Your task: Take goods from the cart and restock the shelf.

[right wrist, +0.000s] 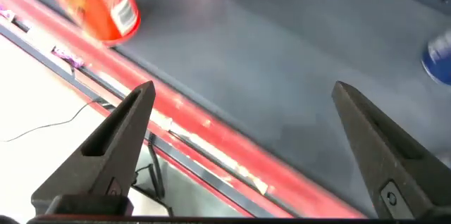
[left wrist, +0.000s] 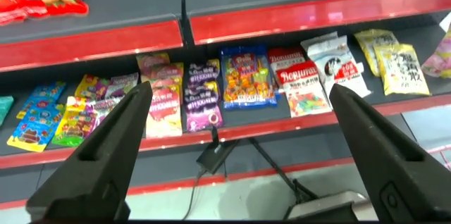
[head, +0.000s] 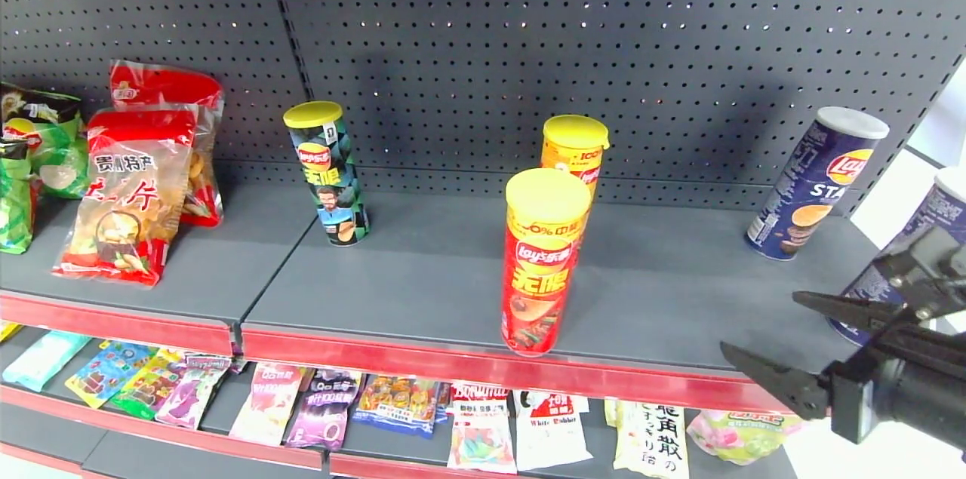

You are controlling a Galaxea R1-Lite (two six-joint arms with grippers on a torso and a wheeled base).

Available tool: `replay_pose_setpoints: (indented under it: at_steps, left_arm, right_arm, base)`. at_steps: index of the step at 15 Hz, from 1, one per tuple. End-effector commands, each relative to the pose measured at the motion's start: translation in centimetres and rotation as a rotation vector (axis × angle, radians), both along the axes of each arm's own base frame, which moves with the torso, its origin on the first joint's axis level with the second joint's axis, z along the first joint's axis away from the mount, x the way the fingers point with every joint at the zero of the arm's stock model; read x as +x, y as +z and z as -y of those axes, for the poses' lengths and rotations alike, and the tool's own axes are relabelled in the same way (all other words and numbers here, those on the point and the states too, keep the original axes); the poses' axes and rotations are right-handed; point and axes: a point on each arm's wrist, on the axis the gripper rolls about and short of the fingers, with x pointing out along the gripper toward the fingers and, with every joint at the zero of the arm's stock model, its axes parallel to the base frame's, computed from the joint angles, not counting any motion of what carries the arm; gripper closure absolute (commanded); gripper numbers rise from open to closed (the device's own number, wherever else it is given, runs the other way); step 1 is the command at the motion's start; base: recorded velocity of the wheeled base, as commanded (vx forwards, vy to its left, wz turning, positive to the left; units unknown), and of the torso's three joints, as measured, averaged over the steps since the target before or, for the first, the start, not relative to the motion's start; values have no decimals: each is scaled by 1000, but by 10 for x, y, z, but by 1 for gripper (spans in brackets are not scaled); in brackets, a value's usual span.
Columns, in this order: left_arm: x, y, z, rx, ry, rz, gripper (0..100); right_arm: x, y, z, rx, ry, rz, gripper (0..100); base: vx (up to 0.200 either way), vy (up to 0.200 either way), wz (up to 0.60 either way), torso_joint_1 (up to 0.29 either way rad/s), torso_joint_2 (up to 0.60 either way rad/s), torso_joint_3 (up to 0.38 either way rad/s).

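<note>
Right now your red chip can (head: pixel 542 268) stands at the front edge of the upper shelf (head: pixel 664 290), its base just behind the red rail (head: pixel 453 362). It is upright, with its long axis vertical and its yellow lid on top. A second red can (head: pixel 575 151) stands upright close behind it.

Your right gripper (head: pixel 761 322) hangs to the can's right, at about rail height near the shelf's right end. Its fingers are spread apart with nothing between them. In the right wrist view the can (right wrist: pixel 102 5) sits off to one side of the right gripper (right wrist: pixel 243 90), apart from both fingers.

Your left gripper (left wrist: pixel 239 89) is also spread wide and empty. It faces the lower shelf, where flat candy packets (left wrist: pixel 246 76) lie in a row.

Farther out on the upper shelf, a green-and-black can (head: pixel 328 173) stands to the left and a blue can (head: pixel 815 185) stands near the back right. Another blue can (head: pixel 936 222) is partly hidden behind the right arm. Snack bags (head: pixel 128 200) lean at the far left. A dark pegboard (head: pixel 604 49) backs the shelf.
</note>
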Motion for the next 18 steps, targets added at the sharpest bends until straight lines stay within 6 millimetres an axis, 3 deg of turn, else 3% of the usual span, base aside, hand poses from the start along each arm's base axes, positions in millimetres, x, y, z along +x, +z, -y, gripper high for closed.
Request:
replay_pose_setpoints:
  at_steps: [1, 8, 14, 18]
  left_arm:
    - [4, 0, 0, 3, 0, -32, 0]
    - [12, 0, 1, 12, -8, -84, 0]
    - [54, 16, 4, 47, -18, -127, 0]
    - [64, 16, 5, 65, -36, -176, 0]
  right_arm:
    - [-29, -8, 15, 22, -7, 46, 0]
    - [-70, -22, 39, 15, -60, 36, 0]
    - [-104, -32, 55, 11, -112, 46, 0]
    - [-119, -38, 61, 6, -119, 57, 0]
  base:
    - [0, 0, 0, 0, 0, 0]
    - [0, 0, 0, 0, 0, 0]
    - [0, 0, 0, 0, 0, 0]
    - [0, 0, 0, 0, 0, 0]
